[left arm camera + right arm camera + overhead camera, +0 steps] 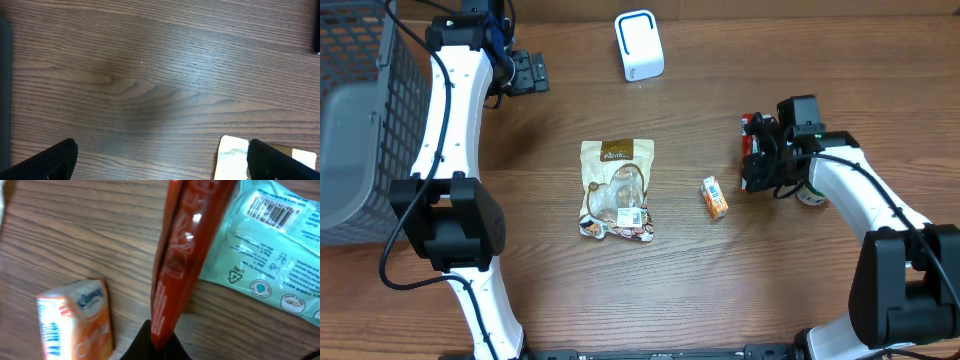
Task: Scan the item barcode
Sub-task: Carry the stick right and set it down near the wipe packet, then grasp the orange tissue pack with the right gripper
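Clamped edge-on in the closed right gripper (157,347), a red packet (182,255) stands over the wooden table (720,290), between a small orange box (75,320) and a teal pack (265,245) whose barcode faces up. Left gripper (162,162) hangs wide open and empty over bare wood, apart from the white scanner (639,45).

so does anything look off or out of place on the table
Nothing looks spilled or damaged. The one oddity: the red packet pinched in the right gripper is held edge-on, well away from the white scanner. The snack bag and orange box lie flat.
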